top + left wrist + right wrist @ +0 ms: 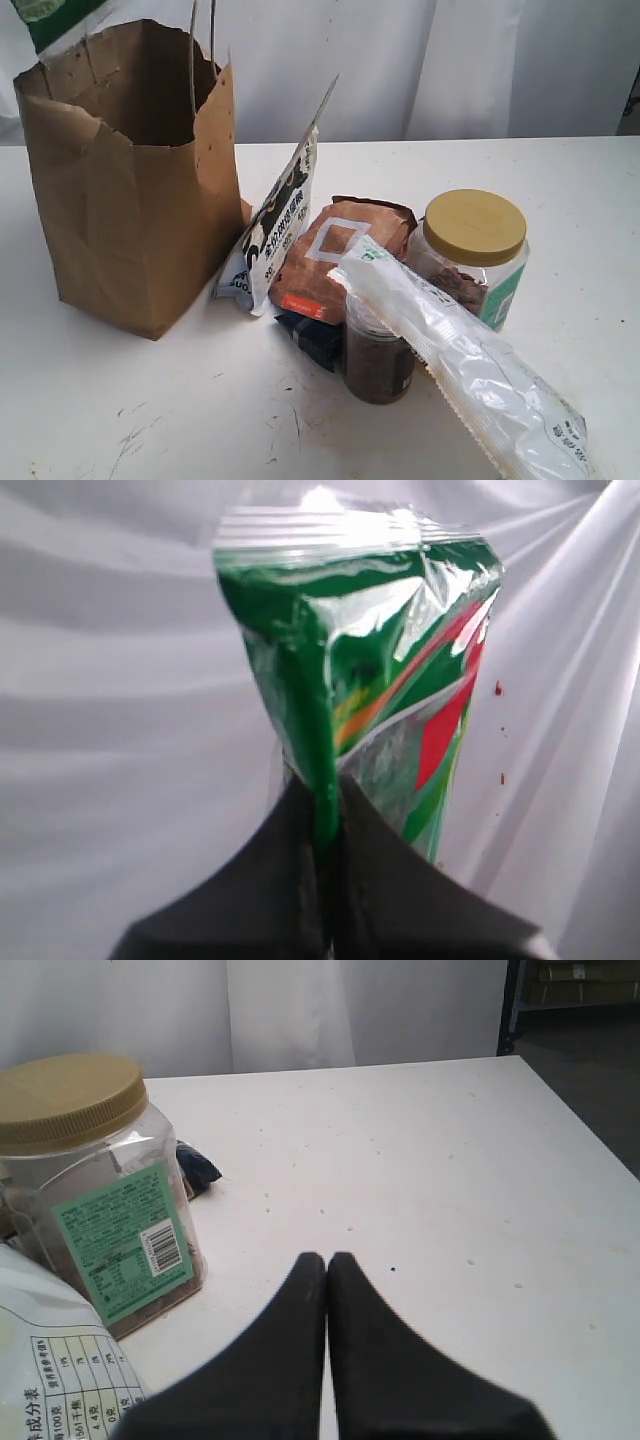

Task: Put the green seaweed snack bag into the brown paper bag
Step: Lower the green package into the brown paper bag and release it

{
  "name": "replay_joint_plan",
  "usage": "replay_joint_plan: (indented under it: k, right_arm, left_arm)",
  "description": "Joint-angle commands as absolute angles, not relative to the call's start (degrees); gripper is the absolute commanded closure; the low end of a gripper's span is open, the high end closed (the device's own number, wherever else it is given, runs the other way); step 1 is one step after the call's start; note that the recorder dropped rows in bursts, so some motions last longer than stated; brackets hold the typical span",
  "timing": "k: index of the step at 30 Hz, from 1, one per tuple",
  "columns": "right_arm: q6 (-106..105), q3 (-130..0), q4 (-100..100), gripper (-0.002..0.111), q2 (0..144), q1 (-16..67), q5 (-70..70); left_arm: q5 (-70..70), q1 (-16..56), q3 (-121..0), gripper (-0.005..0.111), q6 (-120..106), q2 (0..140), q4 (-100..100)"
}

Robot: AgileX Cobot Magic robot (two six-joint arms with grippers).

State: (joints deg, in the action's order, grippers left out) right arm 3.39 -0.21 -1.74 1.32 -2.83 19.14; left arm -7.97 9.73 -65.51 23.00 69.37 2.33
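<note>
The tall brown paper bag [130,190] stands open at the left of the table, its twine handles upright. A corner of the green seaweed snack bag [55,18] shows at the top left edge of the exterior view, above the paper bag's far rim. In the left wrist view the green seaweed snack bag [385,670] hangs before a white curtain, glossy green with red shapes, and my left gripper [326,790] is shut on its edge. My right gripper [327,1260] is shut and empty, low over bare table beside the jar. Neither gripper shows in the exterior view.
Right of the paper bag stand a white-and-black pouch [280,225], a small brown pouch with a white square [340,255], a yellow-lidded jar [472,250], a dark small jar [378,355] and a long clear-white packet [470,370]. White curtain behind.
</note>
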Motion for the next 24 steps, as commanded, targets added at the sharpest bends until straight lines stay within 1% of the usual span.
replay_joint_plan:
  k: [1, 8, 11, 14, 20, 24]
  right_arm:
    - [3.44, 0.0, -1.43, 0.108, 0.89, -3.12, 18.26]
    - [3.44, 0.0, -1.43, 0.108, 0.89, -3.12, 18.26]
    - [3.44, 0.0, -1.43, 0.108, 0.89, -3.12, 18.26]
    - [3.44, 0.0, -1.43, 0.108, 0.89, -3.12, 18.26]
    - [3.44, 0.0, -1.43, 0.108, 0.89, -3.12, 18.26]
    - [3.44, 0.0, -1.43, 0.108, 0.89, -3.12, 18.26]
  left_arm:
    - [-9.48, 9.6, -65.76, 0.107, 23.52, 74.03, 2.05]
    - [-8.83, 9.6, -65.65, 0.107, 21.78, 76.29, 2.52]
    - [-8.69, 9.6, -65.65, 0.107, 21.64, 76.29, 6.53]
    - [-5.41, 9.6, -65.65, 0.107, 21.64, 76.68, 11.28]
    - [-4.45, 9.6, -65.65, 0.107, 21.64, 77.61, 11.67]
    - [-0.7, 9.6, -65.65, 0.107, 21.64, 77.61, 11.67]
